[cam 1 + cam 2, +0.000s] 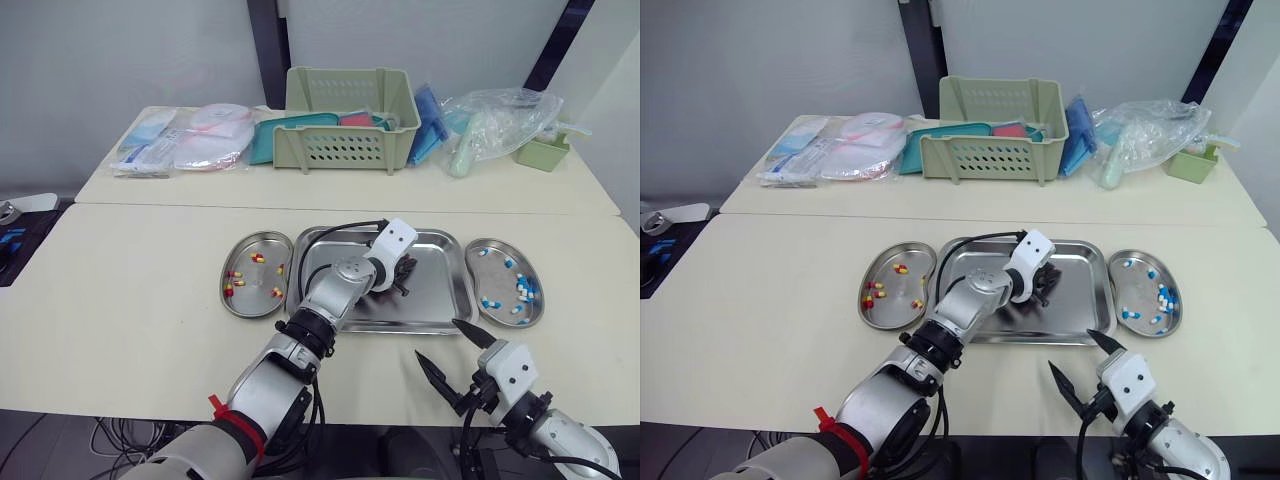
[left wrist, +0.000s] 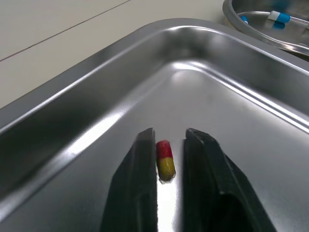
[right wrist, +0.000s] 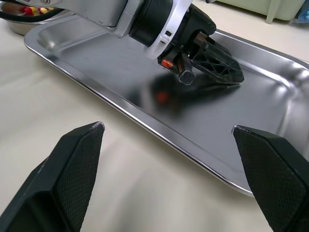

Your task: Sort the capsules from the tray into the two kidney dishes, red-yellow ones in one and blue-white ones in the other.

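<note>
One red-yellow capsule lies on the floor of the steel tray. My left gripper is down in the tray's middle, open only narrowly, with one finger on each side of that capsule; one finger touches it and a small gap stays at the other. The left kidney dish holds several red-yellow capsules. Several blue-white capsules lie in the right kidney dish. My right gripper hovers wide open and empty over the table just in front of the tray's near right corner.
On the rear table stand a green slotted basket, flat supply packs, a clear plastic bag and a small green cup. A seam runs between the two tables behind the tray.
</note>
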Motion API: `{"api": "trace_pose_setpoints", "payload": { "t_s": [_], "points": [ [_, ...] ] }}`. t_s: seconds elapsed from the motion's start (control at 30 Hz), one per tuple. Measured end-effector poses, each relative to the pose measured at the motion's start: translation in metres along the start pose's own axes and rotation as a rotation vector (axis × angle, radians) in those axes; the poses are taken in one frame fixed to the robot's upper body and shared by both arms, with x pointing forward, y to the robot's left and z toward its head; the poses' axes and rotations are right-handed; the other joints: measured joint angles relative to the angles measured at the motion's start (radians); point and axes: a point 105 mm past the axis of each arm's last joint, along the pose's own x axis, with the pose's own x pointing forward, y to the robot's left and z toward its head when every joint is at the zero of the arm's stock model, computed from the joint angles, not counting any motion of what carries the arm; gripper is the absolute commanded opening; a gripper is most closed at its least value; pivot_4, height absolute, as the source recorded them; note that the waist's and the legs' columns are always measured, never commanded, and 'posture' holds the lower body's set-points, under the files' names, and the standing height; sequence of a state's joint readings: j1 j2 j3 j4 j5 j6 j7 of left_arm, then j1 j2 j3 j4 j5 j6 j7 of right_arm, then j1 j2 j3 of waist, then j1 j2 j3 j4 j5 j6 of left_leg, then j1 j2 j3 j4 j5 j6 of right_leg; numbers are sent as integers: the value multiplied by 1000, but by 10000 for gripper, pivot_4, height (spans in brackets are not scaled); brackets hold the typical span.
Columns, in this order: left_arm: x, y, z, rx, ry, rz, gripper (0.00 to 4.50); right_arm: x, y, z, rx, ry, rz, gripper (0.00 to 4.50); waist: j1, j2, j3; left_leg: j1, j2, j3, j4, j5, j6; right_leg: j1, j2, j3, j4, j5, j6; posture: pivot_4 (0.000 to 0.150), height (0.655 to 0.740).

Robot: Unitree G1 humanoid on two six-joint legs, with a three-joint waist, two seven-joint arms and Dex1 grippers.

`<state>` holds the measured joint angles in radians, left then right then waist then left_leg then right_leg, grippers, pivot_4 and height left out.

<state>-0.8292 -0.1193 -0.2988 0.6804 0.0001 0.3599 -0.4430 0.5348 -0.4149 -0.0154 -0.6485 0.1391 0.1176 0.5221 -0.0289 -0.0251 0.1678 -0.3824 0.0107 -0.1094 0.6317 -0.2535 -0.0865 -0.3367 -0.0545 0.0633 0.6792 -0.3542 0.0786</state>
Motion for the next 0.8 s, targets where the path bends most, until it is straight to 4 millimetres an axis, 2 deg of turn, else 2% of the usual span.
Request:
{"api": "trace_pose_setpoints", "payload": {
  "t_s": [0.2, 0.27, 0.33, 0.43, 0.5, 0.57, 0.67, 0.8],
  "points": [
    [-7, 1, -2, 3, -14, -16, 236, 2, -1, 2, -4, -7, -2, 45000, -3, 0, 0, 0, 0, 0, 0, 0, 0, 0, 0, 0, 0, 0, 0, 1500, 7400],
    [-16, 6, -3, 12, -24, -12, 236, 2, -2, 3, -9, -13, -2, 45000, -4, 0, 0, 0, 0, 0, 0, 0, 0, 0, 0, 0, 1, 0, 0, 1500, 7400],
    [-30, 13, 7, 50, -59, -13, 236, 3, -2, 5, -16, -16, 8, 45000, -3, 1, 0, 0, 0, 0, 0, 0, 0, -1, 0, 0, 1, 0, 0, 1500, 7400],
    [-55, 22, 30, 117, -121, -20, 236, 3, -1, 7, -36, -17, 36, 45000, 0, 1, 0, 0, 0, 0, 0, 0, 0, 0, 0, 0, 0, 0, 0, 1500, 7400],
    [-76, 26, 38, 137, -141, -35, 236, 3, -1, 8, -58, -15, 65, 45000, -2, 1, 0, 0, 1, 0, 0, 0, 0, 0, 0, 0, 0, 0, 0, 1500, 7400],
    [-100, 34, 35, 145, -118, -39, 236, 4, -1, 12, -78, -23, 109, 45000, -7, 2, 0, 1, 1, 0, 0, 0, 0, -1, 1, 1, 1, 0, 0, 1500, 7400],
    [-157, 69, 17, 90, -25, 72, 236, 4, 2, 16, -107, -12, 233, 45000, -18, 4, 0, 1, 2, -1, -1, 0, 0, 0, 1, 0, 1, 0, 0, 1500, 7400],
    [-191, 85, 12, 56, -7, 154, 236, 9, 6, 26, -143, -35, 368, 45000, -2, 2, 1, 0, 1, -1, 1, 0, 0, 1, 0, 0, 0, 0, 0, 1500, 7400]
  ]
}}
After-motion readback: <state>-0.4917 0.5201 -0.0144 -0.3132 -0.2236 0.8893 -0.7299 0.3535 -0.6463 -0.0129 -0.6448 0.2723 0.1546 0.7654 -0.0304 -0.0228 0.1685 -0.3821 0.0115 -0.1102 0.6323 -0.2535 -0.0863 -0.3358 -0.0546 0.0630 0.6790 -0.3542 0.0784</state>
